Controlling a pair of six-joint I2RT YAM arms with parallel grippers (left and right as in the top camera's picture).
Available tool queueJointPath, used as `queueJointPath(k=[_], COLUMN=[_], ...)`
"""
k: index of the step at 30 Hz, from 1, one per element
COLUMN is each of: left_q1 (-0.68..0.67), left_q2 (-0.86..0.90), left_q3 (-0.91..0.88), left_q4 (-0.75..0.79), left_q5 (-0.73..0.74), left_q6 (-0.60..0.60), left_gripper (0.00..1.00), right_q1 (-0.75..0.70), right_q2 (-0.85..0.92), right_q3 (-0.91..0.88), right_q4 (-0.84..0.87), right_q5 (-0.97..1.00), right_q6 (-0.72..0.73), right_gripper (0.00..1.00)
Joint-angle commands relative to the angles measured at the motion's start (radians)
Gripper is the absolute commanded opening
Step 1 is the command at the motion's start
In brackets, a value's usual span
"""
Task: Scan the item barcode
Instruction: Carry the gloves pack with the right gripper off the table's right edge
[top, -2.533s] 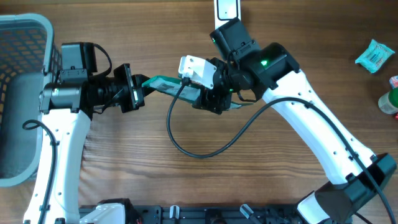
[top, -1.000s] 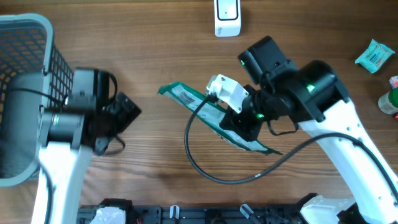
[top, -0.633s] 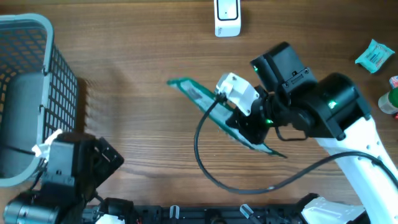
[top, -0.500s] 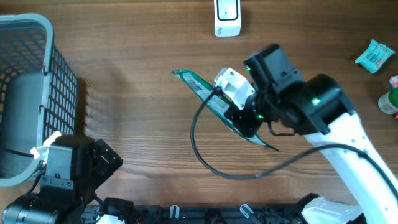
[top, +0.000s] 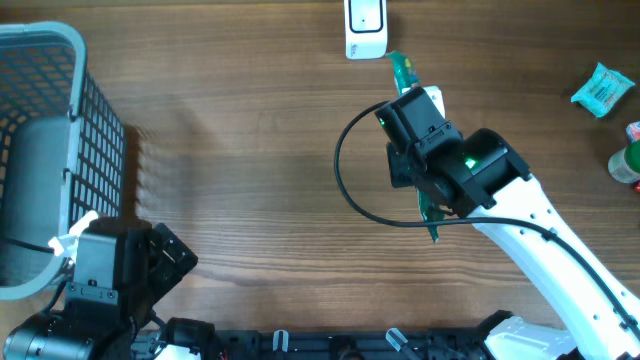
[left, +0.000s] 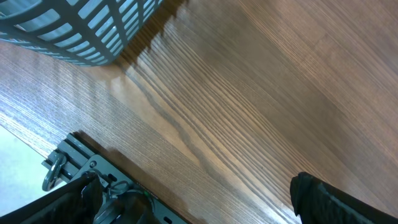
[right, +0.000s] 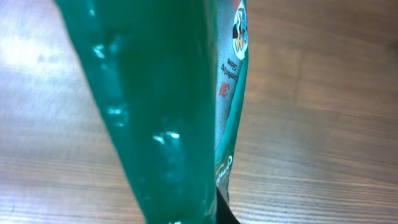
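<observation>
Right fingers (right: 222, 214) pinch green packet (right: 155, 112); left fingers (left: 323, 199) spread, empty.

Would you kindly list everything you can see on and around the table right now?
wooden table: one, brown, under everything
mesh basket: one, grey, far left edge
barcode scanner: one, white, top centre of the table
green packet: one, green with print, held edge-on just below the scanner
teal packet: one, teal, upper right on the table
bottle: one, green and white, right edge, partly cut off
small item: one, red and white, right edge, too cut off to name
left gripper: one, black, open, lower left near the basket, holding nothing
right gripper: one, black, shut on the green packet, right of centre
</observation>
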Motion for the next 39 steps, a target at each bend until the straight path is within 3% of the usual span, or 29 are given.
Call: queueJointPath(k=[1,4,12,18,24,31,39], left_q1=[-0.008,-0.008,-0.008,-0.008,-0.008,-0.008,-0.008], left_q2=[-0.002,-0.002,-0.002,-0.002,-0.002,-0.002,-0.002], left_q3=[0.003,0.003,0.003,0.003,0.003,0.003,0.003], left_q4=[0.003,0.003,0.003,0.003,0.003,0.003,0.003], left_q5=[-0.02,-0.02,-0.02,-0.02,-0.02,-0.02,-0.02], left_q6=[0.012,0.012,0.013,0.012,0.012,0.012,0.012], left_gripper=[1.0,1.0,1.0,1.0,1.0,1.0,1.0], right_q1=[-0.005,-0.005,-0.167,-0.221,-0.236,-0.24,-0.282], right_q2=[0.002,0.016,0.196,0.402,0.642,0.933,0.934], right_q3=[-0.004,-0.004,-0.004,-0.003,0.065,0.312,0.314], right_q4=[0.053,0.122,0.502,0.811,1.092,1.16,1.179], right_q5=[0.127,0.264,0.226,0.236,0.245,0.378,0.437], right_q6=[-0.032,-0.031,-0.58,-0.865,-1.056,-1.26,-1.276], right_gripper=[0.05,0.05,0.04,0.05,0.04,0.04,0.04])
